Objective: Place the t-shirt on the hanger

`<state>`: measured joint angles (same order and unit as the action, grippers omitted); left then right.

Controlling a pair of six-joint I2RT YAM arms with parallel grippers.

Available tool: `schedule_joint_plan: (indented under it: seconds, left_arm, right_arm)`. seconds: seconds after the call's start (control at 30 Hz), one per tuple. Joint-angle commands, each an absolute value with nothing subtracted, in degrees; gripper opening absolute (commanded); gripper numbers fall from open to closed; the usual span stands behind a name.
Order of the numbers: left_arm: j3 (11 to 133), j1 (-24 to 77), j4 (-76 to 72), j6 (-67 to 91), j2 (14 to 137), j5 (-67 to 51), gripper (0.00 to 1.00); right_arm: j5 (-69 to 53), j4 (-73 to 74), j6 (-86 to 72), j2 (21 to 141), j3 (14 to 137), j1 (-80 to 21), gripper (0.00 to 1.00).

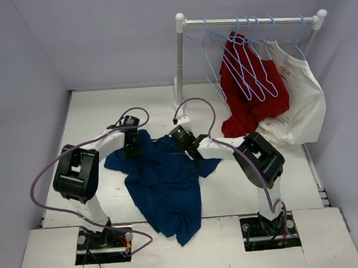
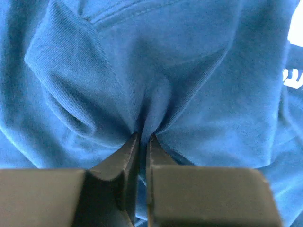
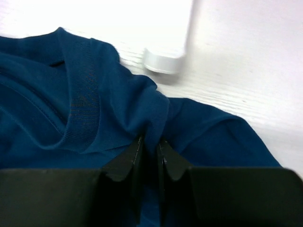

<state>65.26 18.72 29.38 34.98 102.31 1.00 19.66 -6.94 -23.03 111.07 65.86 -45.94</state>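
The dark navy t-shirt [image 1: 164, 183] lies crumpled on the white table, its neck end toward the back. My left gripper [image 1: 133, 150] is at the shirt's back left edge. In the left wrist view it [image 2: 143, 137] is shut on a pinched fold of the t-shirt [image 2: 189, 71], with a pale label [image 2: 294, 78] at the right edge. My right gripper [image 1: 183, 147] is at the back right of the shirt. The right wrist view shows it [image 3: 150, 142] shut on a fold beside the ribbed collar [image 3: 83, 104]. Several light-blue wire hangers [image 1: 241, 63] hang on the rail, none held.
A white clothes rack stands at the back right, its upright pole [image 1: 178, 67] just behind my right gripper and its base [image 3: 165, 59] close to the fingers. A red shirt [image 1: 249, 96] and a white shirt [image 1: 296, 105] hang on it. Lilac walls enclose the table.
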Motion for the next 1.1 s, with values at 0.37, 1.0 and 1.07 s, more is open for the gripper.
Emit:
schedule_joint_plan:
  seconds: [0.37,1.0,1.07]
  left_arm:
    - [37.3,18.6,27.3,43.6,75.4,-3.3,0.0]
    - [65.8,18.6,40.7,22.3,79.1,-3.5,0.66]
    - [69.2,18.3,40.9,17.5,83.5,-5.2,0.66]
  right_arm:
    - [22.4,-4.8,-28.2,84.1,42.5,-45.6,0.3]
    - [9.5,-0.9,-13.2,87.8,60.0,-46.1,0.51]
    - [6.0,-0.9,-9.0,90.1,60.5,-45.5,0.5]
